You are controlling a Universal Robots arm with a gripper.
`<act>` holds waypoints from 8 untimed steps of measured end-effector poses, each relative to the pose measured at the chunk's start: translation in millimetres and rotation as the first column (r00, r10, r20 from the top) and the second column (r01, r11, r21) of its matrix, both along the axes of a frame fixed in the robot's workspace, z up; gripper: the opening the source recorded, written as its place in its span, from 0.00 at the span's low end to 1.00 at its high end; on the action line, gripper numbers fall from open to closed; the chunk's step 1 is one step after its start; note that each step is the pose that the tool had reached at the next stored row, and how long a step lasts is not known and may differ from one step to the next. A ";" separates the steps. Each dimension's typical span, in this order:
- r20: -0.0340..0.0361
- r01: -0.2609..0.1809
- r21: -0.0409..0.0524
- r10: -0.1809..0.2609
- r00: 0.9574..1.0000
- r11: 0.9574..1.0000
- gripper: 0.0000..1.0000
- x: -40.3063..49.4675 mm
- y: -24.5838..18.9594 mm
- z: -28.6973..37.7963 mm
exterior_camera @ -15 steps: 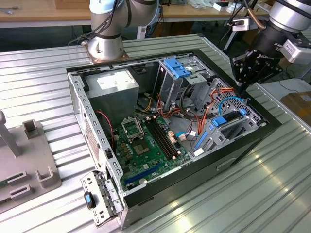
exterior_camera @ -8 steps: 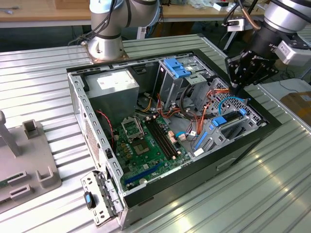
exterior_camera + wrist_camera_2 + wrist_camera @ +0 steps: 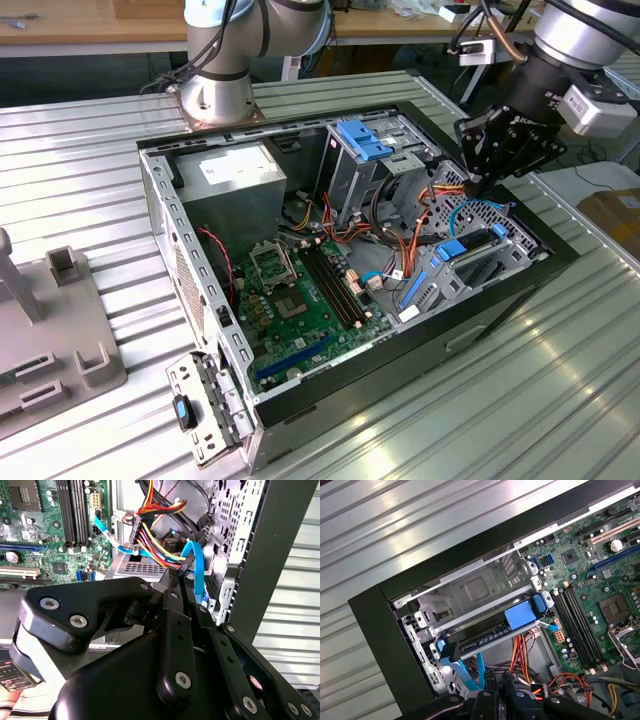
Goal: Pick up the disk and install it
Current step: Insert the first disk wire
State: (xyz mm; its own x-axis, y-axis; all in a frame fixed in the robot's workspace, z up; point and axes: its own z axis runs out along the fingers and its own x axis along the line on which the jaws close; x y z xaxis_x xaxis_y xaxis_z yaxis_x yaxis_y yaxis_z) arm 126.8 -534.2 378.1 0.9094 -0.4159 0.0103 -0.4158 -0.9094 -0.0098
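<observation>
The gripper [image 3: 179,582] has its fingers [image 3: 175,625] drawn almost together, the tips down among the wire bundle at a black connector [image 3: 183,569] on the red, orange and yellow wires. Whether they actually nip that plug I cannot tell, but they carry no drive. Just beyond the fingertips the disk [image 3: 477,640] sits slotted on its blue rails in the drive cage [image 3: 475,587], dark face showing, probably set that way so its port end meets the cables. Farther off past the fingers lies the motherboard [image 3: 580,585].
</observation>
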 end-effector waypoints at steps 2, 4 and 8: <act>0.000 0.000 0.000 0.000 1.000 1.000 0.16 -0.1 0.1 0.0; 0.000 0.014 0.000 -0.014 1.000 1.000 0.16 -0.2 0.1 0.0; 0.000 0.089 0.000 -0.089 0.996 0.996 0.16 -0.3 0.1 -0.4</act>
State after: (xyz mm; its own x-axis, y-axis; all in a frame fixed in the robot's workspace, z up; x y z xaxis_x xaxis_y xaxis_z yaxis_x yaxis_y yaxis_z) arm 126.5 -534.1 377.7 0.8686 -0.4955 0.0103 -0.4954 -0.8686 -0.0099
